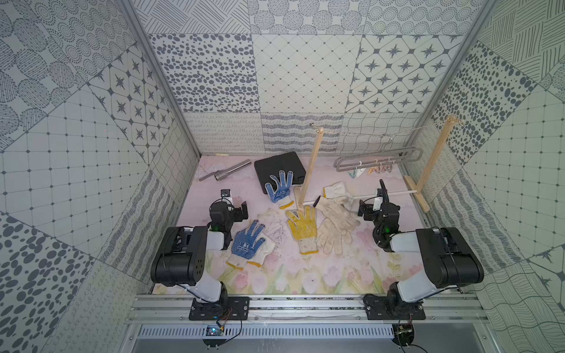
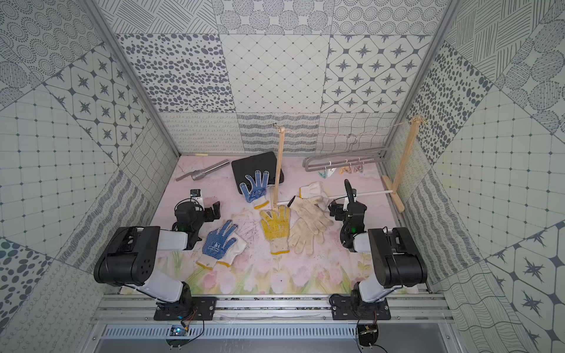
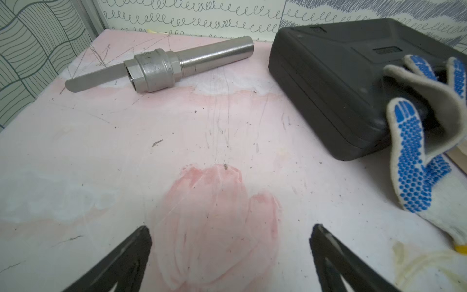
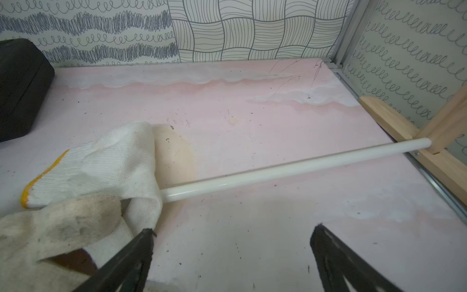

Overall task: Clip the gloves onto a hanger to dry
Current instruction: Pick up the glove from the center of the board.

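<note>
Closest in, a blue-dotted glove (image 1: pixel 247 243) lies flat by the left arm, with a yellow-dotted glove (image 1: pixel 302 229) near it and then a heap of cream gloves (image 1: pixel 336 223). The left gripper (image 3: pixel 230 227) hangs spread wide over bare table (image 3: pixel 75 164), empty. The right gripper (image 4: pixel 233 227) gapes too, empty, beside a white glove (image 4: pixel 113 161) draped on a white rod (image 4: pixel 278 174). Beyond, another blue glove (image 1: pixel 279 185) lies half on a black case (image 1: pixel 275 163). Farthest, the hanger (image 1: pixel 379 159) hangs at the back right, pegs (image 1: pixel 379 168) dangling.

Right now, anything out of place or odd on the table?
Two gloves lie askew: a blue-dotted glove is draped half over the black case, and a white glove lies over the white rod. A metal pipe at the far left looks unrelated to the job.
</note>
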